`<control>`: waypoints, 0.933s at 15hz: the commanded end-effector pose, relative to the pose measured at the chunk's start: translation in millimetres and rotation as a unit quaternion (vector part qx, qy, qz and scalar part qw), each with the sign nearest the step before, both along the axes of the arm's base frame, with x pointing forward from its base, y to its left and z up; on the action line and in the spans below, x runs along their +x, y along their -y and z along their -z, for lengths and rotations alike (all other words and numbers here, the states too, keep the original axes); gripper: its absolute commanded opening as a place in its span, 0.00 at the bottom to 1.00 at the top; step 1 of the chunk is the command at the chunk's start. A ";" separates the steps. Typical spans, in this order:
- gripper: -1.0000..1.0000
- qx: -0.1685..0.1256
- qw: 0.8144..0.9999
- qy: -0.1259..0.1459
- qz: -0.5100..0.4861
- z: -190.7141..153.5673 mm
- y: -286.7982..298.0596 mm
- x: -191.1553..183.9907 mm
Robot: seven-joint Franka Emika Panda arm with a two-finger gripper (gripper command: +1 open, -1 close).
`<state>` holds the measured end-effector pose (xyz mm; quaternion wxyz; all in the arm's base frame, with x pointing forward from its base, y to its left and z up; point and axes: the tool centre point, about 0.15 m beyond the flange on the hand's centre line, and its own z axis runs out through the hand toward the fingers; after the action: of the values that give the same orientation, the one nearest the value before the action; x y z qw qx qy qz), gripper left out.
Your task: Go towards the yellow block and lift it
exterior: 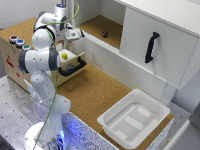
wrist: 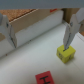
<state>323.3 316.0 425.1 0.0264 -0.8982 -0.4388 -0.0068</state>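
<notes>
While spread wide, tool (wrist: 39, 37) empty, finger (wrist: 73, 27) above yellow block (wrist: 64, 51)

Bare white floor is seen around the yellow block (wrist: 64, 52), with one finger (wrist: 69, 31) of the gripper (wrist: 37, 25) standing just above it. A red block (wrist: 45, 78) lies near it (apart, not touching). Passage on the far side is closed off by the white drawer wall (wrist: 35, 31). The jaws do not straddle the block.
</notes>
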 end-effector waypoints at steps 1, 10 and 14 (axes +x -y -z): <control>1.00 0.024 0.979 0.017 0.202 -1.0 -19.3 -16.4; 1.00 0.057 0.937 0.017 0.344 30.1 -7.6 33.7; 1.00 0.067 0.946 0.000 0.318 52.9 -12.1 55.9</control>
<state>347.4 322.9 408.9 0.0466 -0.9909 -0.1075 -0.0666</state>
